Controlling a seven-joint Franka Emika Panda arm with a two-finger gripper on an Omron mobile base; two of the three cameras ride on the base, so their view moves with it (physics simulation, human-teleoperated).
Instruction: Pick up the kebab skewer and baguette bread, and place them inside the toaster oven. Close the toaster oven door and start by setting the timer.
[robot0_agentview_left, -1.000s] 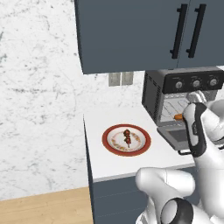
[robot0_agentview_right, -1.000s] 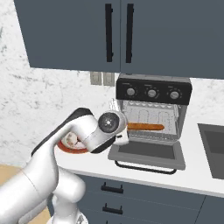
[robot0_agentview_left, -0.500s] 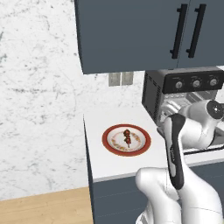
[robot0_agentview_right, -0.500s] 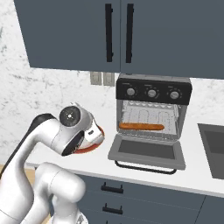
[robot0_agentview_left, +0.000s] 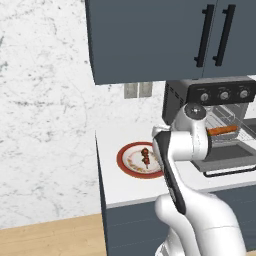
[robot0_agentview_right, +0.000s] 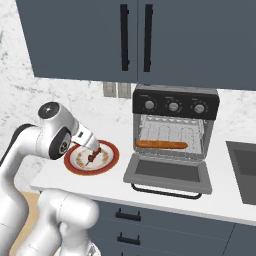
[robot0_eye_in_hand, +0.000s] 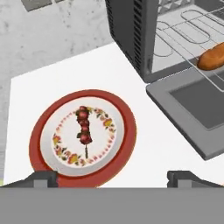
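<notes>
The kebab skewer (robot0_eye_in_hand: 84, 129) lies on a red-rimmed plate (robot0_eye_in_hand: 127, 127) on the white counter, also seen as the skewer (robot0_agentview_right: 92, 156) (robot0_agentview_left: 145, 156). My gripper (robot0_eye_in_hand: 113, 179) hovers above the plate's near side, open, its fingertips (robot0_eye_in_hand: 41, 179) wide apart and holding nothing. The baguette bread (robot0_agentview_right: 161, 145) (robot0_agentview_left: 221, 131) rests on the wire rack inside the toaster oven (robot0_agentview_right: 175, 105). The toaster oven door (robot0_agentview_right: 170, 172) hangs fully open, flat over the counter to the right of the plate. My arm covers part of the plate in the left base view.
Dark wall cabinets (robot0_agentview_right: 135, 40) hang over the counter. A sink (robot0_agentview_right: 242, 170) lies right of the oven. A wall outlet (robot0_agentview_right: 116, 90) sits behind the plate. The counter ends just left of the plate (robot0_agentview_left: 100, 170).
The arm has swung left from the oven's opening to above the plate. The baguette stays on the oven rack. The jaws stayed open.
</notes>
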